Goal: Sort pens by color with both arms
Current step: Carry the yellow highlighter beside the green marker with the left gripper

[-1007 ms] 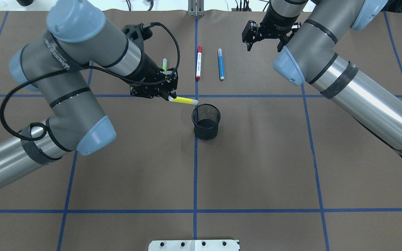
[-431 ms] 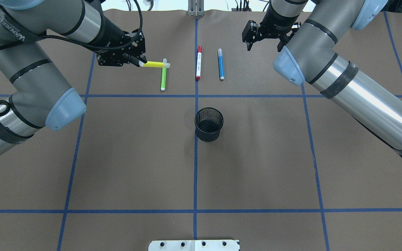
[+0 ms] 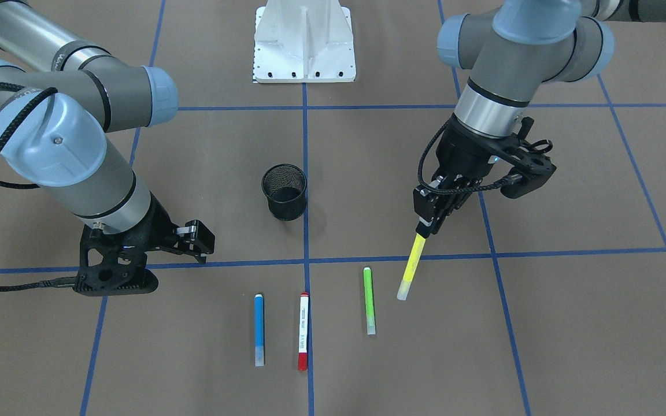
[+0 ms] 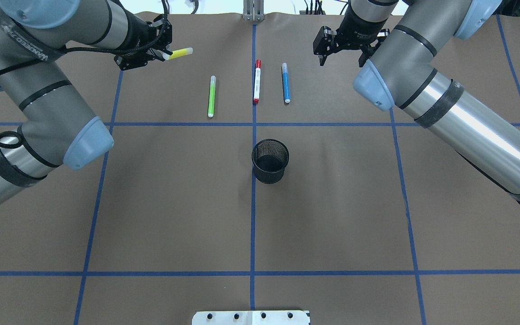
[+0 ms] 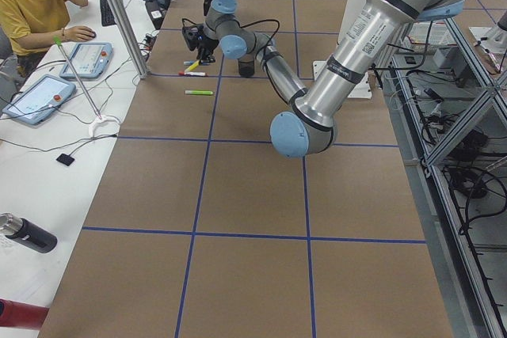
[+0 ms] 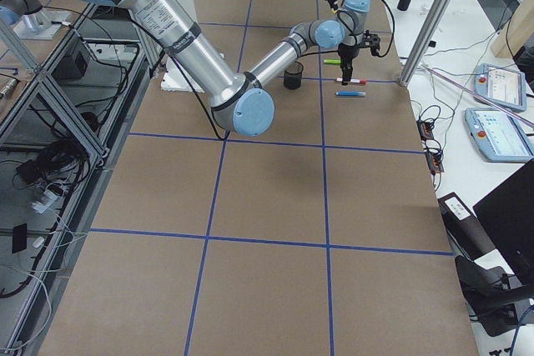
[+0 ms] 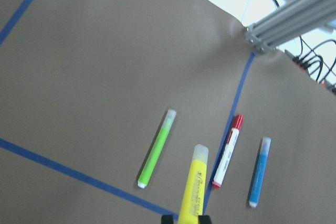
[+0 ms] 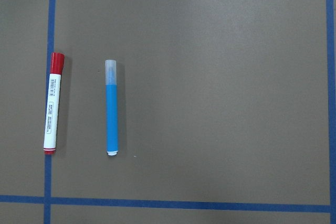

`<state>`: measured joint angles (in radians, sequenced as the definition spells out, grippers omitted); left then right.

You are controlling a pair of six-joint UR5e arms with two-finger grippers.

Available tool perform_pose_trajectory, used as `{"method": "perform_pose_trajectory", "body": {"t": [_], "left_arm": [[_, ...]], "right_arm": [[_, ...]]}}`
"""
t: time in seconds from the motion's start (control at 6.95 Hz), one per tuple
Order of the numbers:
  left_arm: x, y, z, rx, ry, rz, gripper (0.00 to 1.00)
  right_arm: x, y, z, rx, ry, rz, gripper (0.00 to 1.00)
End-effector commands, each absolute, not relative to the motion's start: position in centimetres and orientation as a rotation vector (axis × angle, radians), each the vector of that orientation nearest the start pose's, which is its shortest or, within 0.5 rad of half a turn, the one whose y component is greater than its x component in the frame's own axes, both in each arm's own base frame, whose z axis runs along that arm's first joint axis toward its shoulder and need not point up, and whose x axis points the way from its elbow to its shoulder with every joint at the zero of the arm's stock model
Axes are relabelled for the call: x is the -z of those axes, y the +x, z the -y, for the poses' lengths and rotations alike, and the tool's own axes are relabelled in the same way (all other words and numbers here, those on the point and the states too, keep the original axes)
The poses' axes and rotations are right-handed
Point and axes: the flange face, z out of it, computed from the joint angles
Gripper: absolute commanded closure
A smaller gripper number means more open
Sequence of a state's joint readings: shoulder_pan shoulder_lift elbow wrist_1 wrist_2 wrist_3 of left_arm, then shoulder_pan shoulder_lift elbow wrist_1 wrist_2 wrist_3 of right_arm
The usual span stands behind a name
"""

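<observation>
The yellow pen (image 3: 411,267) is gripped at one end by the left end effector (image 3: 425,228) above the worktop (image 3: 541,335), probably to be laid beside the green pen (image 3: 369,300); the right end effector (image 4: 342,59) is spread open.

Your tabletop (image 4: 332,216) is brown, gridded in blue tape (image 4: 252,225); beside it, your white desk (image 5: 32,187) carries two tablets (image 5: 36,99).

The mesh cup (image 4: 269,174) stands well apart from the row of pens (image 4: 257,82).
</observation>
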<state>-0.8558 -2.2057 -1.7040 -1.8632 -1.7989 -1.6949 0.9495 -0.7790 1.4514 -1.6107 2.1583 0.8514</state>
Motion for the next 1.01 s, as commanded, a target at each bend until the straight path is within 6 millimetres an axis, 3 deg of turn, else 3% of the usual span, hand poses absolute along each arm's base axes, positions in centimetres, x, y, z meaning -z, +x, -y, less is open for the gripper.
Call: {"method": "perform_pose_trajectory", "body": {"t": [0.0,0.29,0.43,0.86], "left_arm": [[-23.5,41.2,59.2,0.924,0.318,-1.016,1.00],[-28.4,45.9,62.0,1.036,0.401,-1.004,1.00],[-30.0,47.4,61.9,1.036,0.422,-0.995,1.00],[-29.9,48.7,60.5,0.926,0.454,-1.032,0.99]], "right_arm": [[-22.3,-36.7,64.5,-0.029,0.076,0.832,0.01],[-22.3,-36.7,64.6,-0.030,0.077,0.831,0.01],[-22.4,-36.8,64.6,-0.031,0.082,0.826,0.01],[-22.5,-36.8,64.6,-0.031,0.081,0.825,0.01]]}}
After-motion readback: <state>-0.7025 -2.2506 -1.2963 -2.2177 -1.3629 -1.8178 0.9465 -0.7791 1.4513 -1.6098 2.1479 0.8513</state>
